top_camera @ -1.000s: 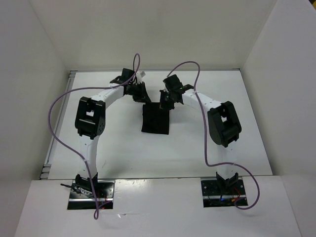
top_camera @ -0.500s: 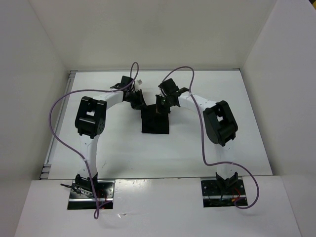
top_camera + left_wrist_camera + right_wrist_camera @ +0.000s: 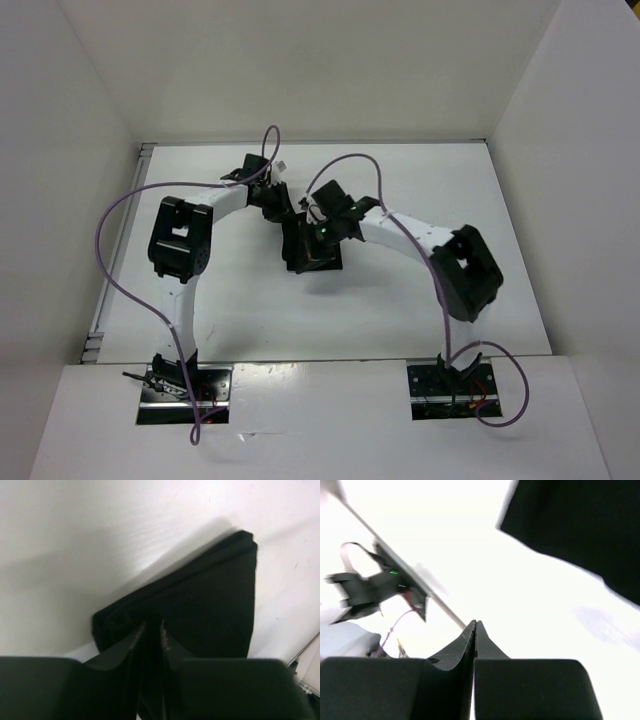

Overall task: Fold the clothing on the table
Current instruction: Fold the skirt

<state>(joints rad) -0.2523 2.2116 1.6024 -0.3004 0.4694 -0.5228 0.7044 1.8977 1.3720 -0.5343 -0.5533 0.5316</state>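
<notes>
**Pinching black clothing at mid-desk: left jaws engaged, right jaws clenched**

Left jaws: nearly closed. The fingers (image 3: 132,642) stand a narrow slot apart, with a fold of the clothing (image 3: 210,605) caught between them at its far edge.

Right jaws: clenched on nothing. The fingers (image 3: 485,647) are pressed flat together over bare desk (image 3: 530,595). The clothing (image 3: 580,520) lies apart from them, toward the upper right of the wrist view.

Clothing (image 3: 314,258): plain black, gathered into a small, roughly rectangular stack of layers. It rests on the middle of the desk (image 3: 250,300), between the two wrists.

Left arm (image 3: 180,240): arches in from the left.

Right arm (image 3: 465,275): arches in from the right, fingers beside the clothing's near end.

Purple cables (image 3: 105,250): one looped along each arm.

White walls (image 3: 300,70): surround the desk on three sides.
</notes>
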